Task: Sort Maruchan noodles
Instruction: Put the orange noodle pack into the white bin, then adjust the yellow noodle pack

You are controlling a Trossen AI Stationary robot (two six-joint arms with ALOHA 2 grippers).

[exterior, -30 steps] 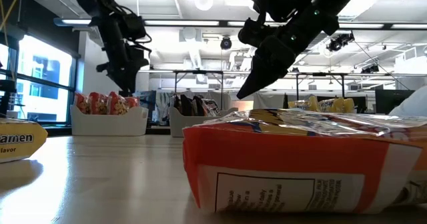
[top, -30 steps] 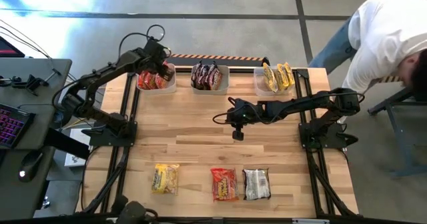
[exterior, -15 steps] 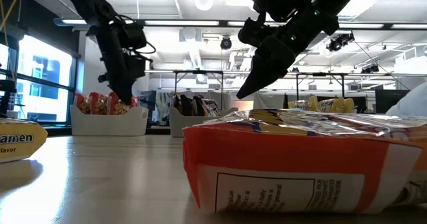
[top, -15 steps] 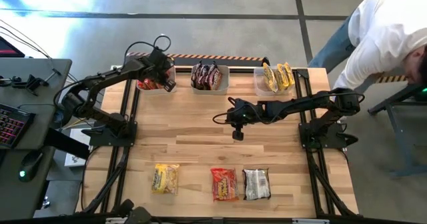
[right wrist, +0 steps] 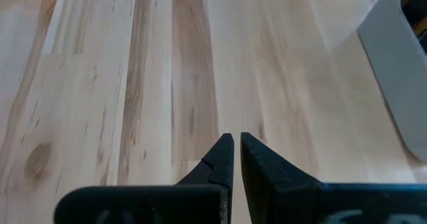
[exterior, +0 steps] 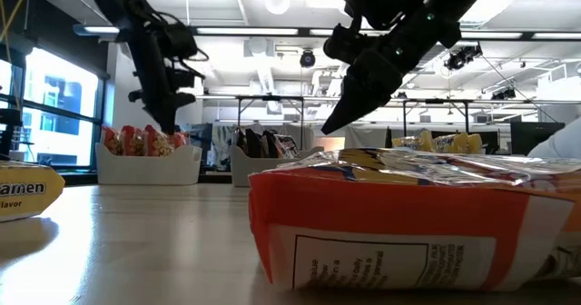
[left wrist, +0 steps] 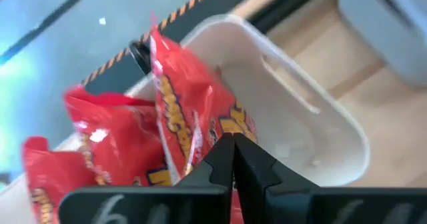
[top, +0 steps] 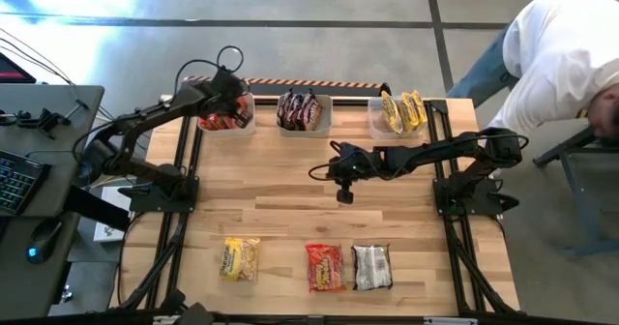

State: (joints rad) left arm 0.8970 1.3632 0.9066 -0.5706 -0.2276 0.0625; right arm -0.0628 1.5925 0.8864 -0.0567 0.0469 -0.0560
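The left claw (top: 235, 109) hangs over the far-left bin (top: 228, 127), its fingers pressed together with nothing between them; in its wrist view the closed tips sit just in front of a red noodle packet (left wrist: 193, 124) standing in that bin, and whether they touch it cannot be told. The arm covers part of the bin from above, so the count of red packets inside is unclear.

The right claw (top: 344, 195) hovers above bare wood near the middle of the tabletop (top: 290, 219), also closed and empty.

The middle bin (top: 305, 112) holds dark packets and the far-right bin (top: 398, 113) holds yellow ones, both packed too tightly to count. Three packets lie flat along the near edge: a yellow packet (top: 239, 259) on the left, a red-orange packet (top: 325, 266) in the middle and a silver packet (top: 371, 266) just beside it, to its right.

In the low view the red-orange packet fills the foreground and hides the silver one.

A person in a white top (top: 556, 54) bends over beyond the far-right corner, cut off by the picture's edge.
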